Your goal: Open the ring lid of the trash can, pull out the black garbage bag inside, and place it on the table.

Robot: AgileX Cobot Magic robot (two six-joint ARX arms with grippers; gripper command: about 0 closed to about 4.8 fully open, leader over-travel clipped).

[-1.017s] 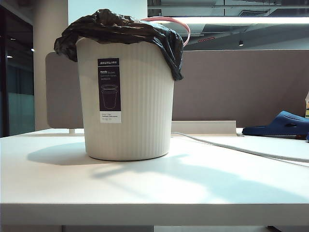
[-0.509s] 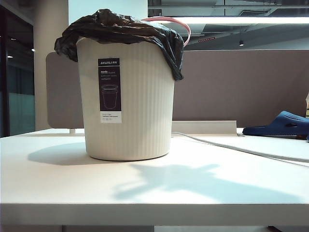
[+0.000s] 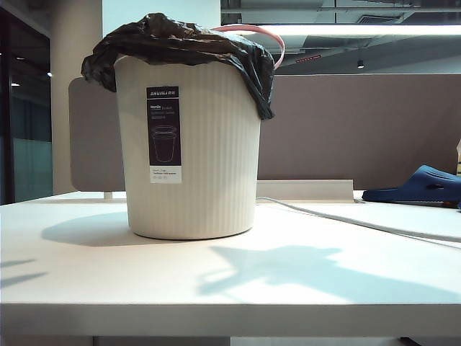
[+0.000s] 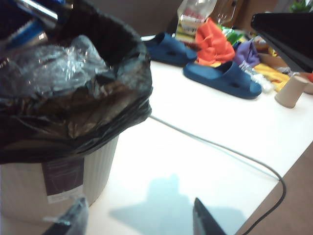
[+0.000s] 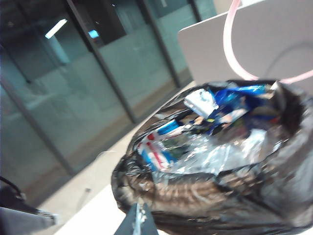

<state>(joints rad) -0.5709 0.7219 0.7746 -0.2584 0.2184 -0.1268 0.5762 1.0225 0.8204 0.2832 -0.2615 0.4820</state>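
Observation:
The cream ribbed trash can (image 3: 209,158) stands on the white table (image 3: 216,288), left of centre. The black garbage bag (image 3: 180,40) is folded over its rim, and wrappers fill it. The pink ring lid (image 3: 272,40) stands tilted up behind the can's right side. Neither gripper shows in the exterior view, only arm shadows on the tabletop. My left gripper (image 4: 137,223) is open and empty, hovering above the table beside the can (image 4: 29,181) and bag (image 4: 73,112). My right gripper (image 5: 140,218) is shut on nothing, just outside the bag's edge (image 5: 205,196), with the ring (image 5: 226,44) raised beyond.
A grey cable (image 3: 346,220) runs across the table right of the can. Blue slippers (image 4: 222,78), a pile of bright cloth (image 4: 212,41) and a paper cup (image 4: 291,90) lie at the far right. A brown partition (image 3: 360,130) stands behind the table.
The arm shadows on the tabletop have slid to the right, and new thin shadows appear at the left edge. The can, bag and ring stay where they were.

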